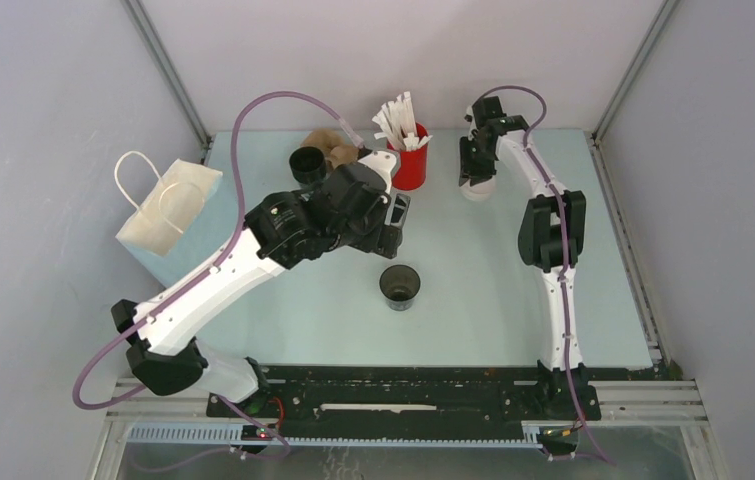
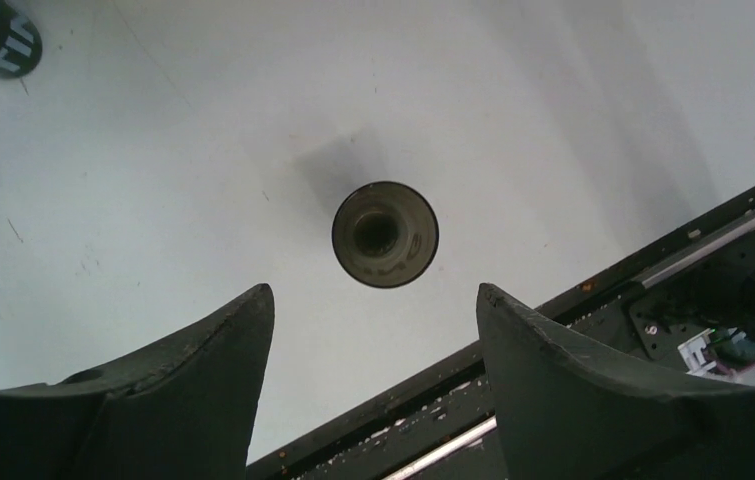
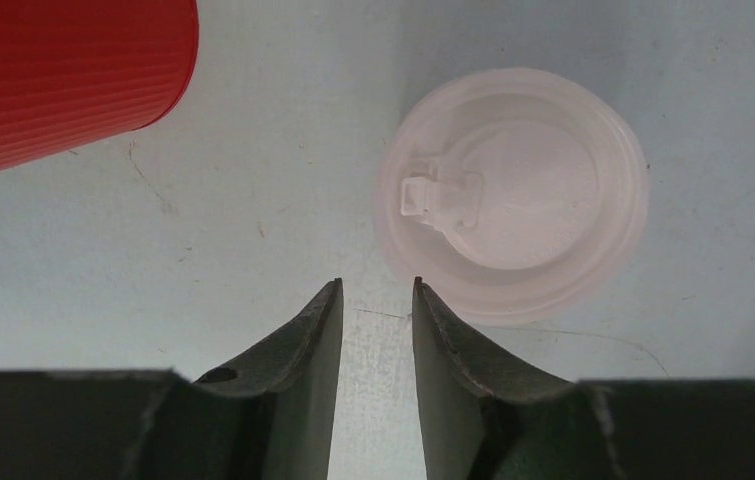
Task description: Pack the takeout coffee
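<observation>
Left gripper (image 2: 373, 292) released, empty, above lidless cup (image 2: 385, 234). Right gripper (image 3: 377, 285) nearly clenched, holding nothing, beside white lid (image 3: 513, 190) near red holder (image 3: 53, 80). Lid likely light and flexible: take it gently by the rim.

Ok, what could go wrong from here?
1. The right tool has its jaws nearly together beside the white lid, not around it. Closing there would probably grip nothing or shove the lid.
2. The open cup stands uncovered below the wide-open left tool. A finger clipping its rim on the way down could tip it.
</observation>
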### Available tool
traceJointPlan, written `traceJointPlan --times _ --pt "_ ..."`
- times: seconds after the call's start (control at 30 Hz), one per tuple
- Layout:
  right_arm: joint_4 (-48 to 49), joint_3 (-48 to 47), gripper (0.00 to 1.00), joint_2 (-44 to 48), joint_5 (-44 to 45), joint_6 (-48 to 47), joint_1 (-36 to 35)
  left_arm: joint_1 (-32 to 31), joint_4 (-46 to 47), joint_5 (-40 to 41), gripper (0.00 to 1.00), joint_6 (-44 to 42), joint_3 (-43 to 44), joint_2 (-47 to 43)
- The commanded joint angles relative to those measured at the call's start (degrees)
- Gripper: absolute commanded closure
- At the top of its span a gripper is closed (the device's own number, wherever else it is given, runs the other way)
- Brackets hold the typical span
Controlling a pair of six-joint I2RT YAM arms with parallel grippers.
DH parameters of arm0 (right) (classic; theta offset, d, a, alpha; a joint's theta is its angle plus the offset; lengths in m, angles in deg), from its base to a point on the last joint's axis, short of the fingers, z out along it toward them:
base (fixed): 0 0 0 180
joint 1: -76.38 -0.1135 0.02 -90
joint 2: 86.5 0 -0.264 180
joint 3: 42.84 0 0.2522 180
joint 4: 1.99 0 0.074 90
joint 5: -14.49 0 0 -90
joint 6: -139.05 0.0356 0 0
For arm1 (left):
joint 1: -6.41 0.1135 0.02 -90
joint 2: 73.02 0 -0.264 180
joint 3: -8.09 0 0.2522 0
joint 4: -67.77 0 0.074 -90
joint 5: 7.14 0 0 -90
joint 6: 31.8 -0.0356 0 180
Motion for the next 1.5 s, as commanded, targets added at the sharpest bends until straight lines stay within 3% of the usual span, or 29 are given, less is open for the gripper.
traceJointPlan --times 0.0,0.67,0.93,1.33,1.47 --pt "1.54 -2.88 0.60 -1.46 -1.54 0.06 0.50 0.55 -1.09 -0.99 0.21 1.16 -0.79 -0.94" --pt "3.47 -3.48 0.80 -3.49 -5.10 1.52 2.21 0.67 -2.95 -2.21 0.22 1.68 3.85 0.66" --pt "3.80 -3.63 0.70 -4.14 -5.72 1.38 2.23 0.75 -3.34 -2.62 0.21 1.55 4.40 1.12" --pt "3.74 -3.93 0.78 -4.01 -6.64 1.64 2.47 0.75 -3.25 -2.98 0.21 1.47 4.67 1.52" --pt "3.65 -3.85 0.71 -3.75 -7.57 2.15 2.75 0.75 -3.19 -3.19 0.21 1.46 4.66 1.65"
